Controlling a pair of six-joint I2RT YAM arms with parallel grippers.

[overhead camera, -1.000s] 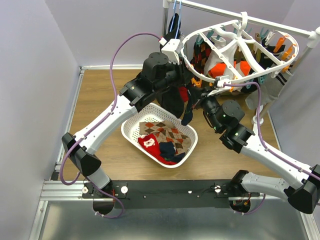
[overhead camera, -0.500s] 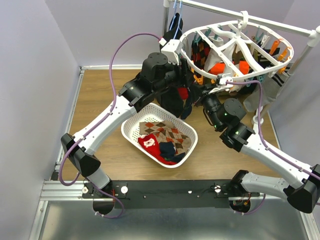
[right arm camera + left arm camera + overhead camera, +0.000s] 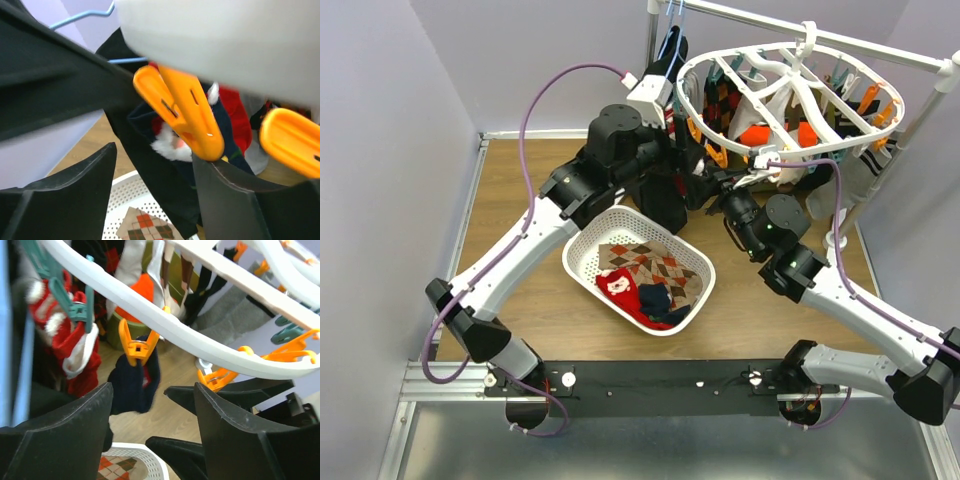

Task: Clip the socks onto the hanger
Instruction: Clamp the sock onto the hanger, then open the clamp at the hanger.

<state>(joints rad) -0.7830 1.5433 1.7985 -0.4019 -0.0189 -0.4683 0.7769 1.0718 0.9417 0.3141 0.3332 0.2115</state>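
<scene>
Here, one navy sock hangs from one orange clip just beyond the left pincer, whose fingers stand apart, holding nothing. One red sock hangs beside it. The right pincer also stands apart.

Socks in basket, perhaps below hanger

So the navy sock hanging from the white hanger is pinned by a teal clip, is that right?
Not quite: the clip pinning the navy sock to the white hanger is orange, not teal. The left wrist view shows it.
</scene>
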